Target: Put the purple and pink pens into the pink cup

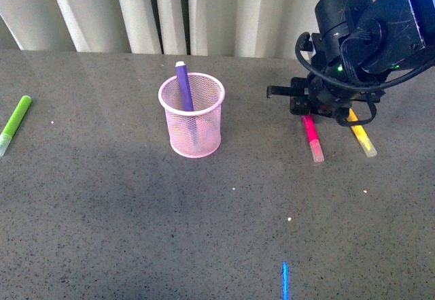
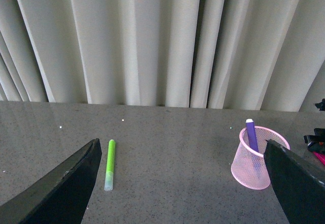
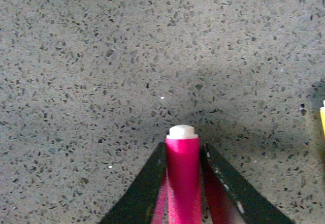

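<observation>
Right now my right gripper (image 3: 183,150) has its fingers (image 3: 144,188) on both sides of the pink pen (image 3: 183,183), closing around the barrel near its white end. The pen's clear cap points back toward me, low on the grey table (image 1: 136,232). Just beside it lies a yellow marker (image 1: 362,137). My left gripper (image 2: 180,142) is spread wide with nothing between its fingers. The purple pen (image 1: 184,86) stands leaning inside the pink cup (image 1: 207,133), which is upright, well left of the pink pen. Farther left lies a green marker (image 1: 15,123).
</observation>
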Controlling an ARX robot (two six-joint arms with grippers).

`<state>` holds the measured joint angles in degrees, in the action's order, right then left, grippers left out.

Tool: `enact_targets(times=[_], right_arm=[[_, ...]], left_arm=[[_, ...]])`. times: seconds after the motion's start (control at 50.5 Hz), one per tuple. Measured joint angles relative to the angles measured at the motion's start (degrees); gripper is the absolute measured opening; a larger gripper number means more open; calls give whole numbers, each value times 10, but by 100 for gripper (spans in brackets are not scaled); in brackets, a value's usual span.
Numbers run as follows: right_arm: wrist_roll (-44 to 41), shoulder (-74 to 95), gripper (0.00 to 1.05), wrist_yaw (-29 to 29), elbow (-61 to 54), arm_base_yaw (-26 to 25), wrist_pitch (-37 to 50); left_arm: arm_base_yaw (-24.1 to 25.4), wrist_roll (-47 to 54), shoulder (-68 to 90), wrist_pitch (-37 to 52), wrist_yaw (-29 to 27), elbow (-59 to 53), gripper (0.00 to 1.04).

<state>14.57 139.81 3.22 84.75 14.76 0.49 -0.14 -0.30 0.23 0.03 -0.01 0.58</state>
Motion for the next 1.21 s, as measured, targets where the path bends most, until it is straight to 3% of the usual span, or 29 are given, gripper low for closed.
enact_targets(times=[0.079,0.356,0.634,0.871,1.208], right_arm=[[3,-2,14,1,-4,4,3],[3,-12,12,7,-32,12,51],[-79,-76,12,19,-125,26,280],[-177,-174,12,-68,-185,90,510],[-188,-146,12,-90,-191,159,574]], left_arm=[[0,0,0,0,0,0,98],[0,0,0,0,0,0,98],[0,0,0,0,0,0,98],[0,0,0,0,0,0,98],[0,0,0,0,0,0,98]])
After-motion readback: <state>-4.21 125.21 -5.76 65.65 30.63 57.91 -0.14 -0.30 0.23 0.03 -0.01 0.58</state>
